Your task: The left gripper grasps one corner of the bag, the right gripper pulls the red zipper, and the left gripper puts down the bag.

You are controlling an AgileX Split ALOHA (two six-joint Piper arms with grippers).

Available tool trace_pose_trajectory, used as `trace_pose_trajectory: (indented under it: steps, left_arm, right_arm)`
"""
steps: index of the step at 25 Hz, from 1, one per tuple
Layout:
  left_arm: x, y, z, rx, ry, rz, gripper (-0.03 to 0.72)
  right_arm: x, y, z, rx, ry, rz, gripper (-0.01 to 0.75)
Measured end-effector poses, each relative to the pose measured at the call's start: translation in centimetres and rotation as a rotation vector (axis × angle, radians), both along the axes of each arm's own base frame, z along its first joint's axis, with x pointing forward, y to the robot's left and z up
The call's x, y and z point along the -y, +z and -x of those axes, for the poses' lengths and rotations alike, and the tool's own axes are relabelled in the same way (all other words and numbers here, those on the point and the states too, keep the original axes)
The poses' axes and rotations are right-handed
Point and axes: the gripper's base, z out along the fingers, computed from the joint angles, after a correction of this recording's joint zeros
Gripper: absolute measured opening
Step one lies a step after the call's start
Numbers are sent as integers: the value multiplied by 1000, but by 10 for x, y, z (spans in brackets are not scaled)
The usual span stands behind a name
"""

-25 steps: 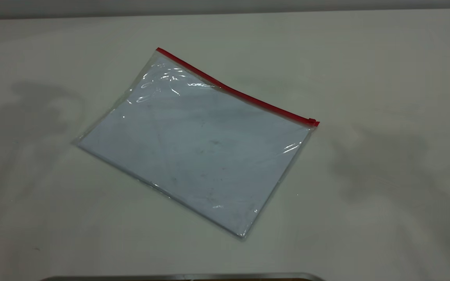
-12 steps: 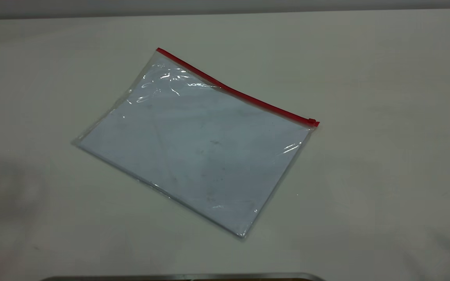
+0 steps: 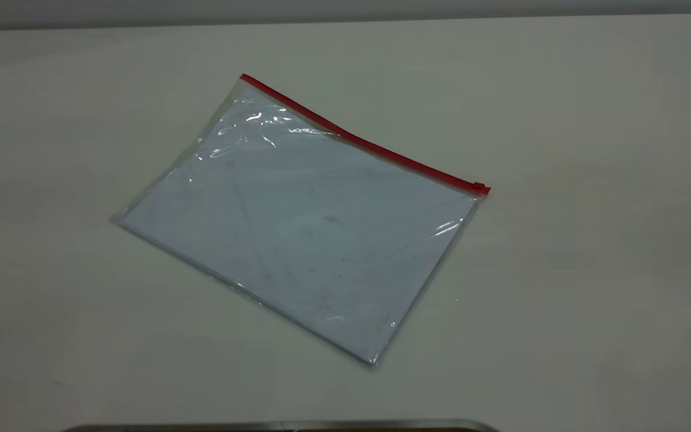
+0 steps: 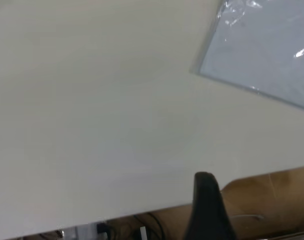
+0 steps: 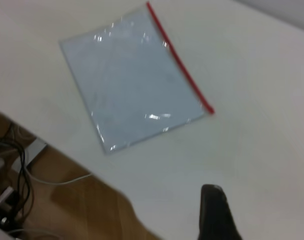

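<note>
Both grippers hang well off the bag (image 3: 297,240), the left open, the right open too, how far impossible to tell, both empty, its red zipper (image 3: 363,141) along the far edge, slider nearer the right arm

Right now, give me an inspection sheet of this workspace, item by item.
Surface: pale table, bare around the bag.
Bag: clear bag lies flat on the table with white paper inside; nothing touches it.
Zipper: red zipper runs along the far long edge, with its slider at the right end.
Clutter: nothing seen on the table.
Left gripper: one dark finger shows in its wrist view, well away from the bag; the gripper does not show in the exterior view.
Right gripper: one dark finger shows in its wrist view, away from the bag.
Cables: loose cables on the floor beside the table.
Surroundings: brown floor beyond the table's edge.
</note>
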Motion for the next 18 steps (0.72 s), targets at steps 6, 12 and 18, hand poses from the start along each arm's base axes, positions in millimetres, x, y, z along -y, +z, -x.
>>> trace_pose_trajectory:
  steps: [6, 12, 18]
  left_arm:
    - [0, -36, 24, 2, -18, 16, 588]
    - [8, -63, 35, -7, -112, 68, 588]
    - [9, -74, 40, -6, -133, 71, 588]
  right_arm:
    - [5, -43, 12, -1, -11, 20, 484]
    - [11, -64, 17, 36, -40, 56, 484]
    - [12, -64, 20, 69, -46, 50, 484]
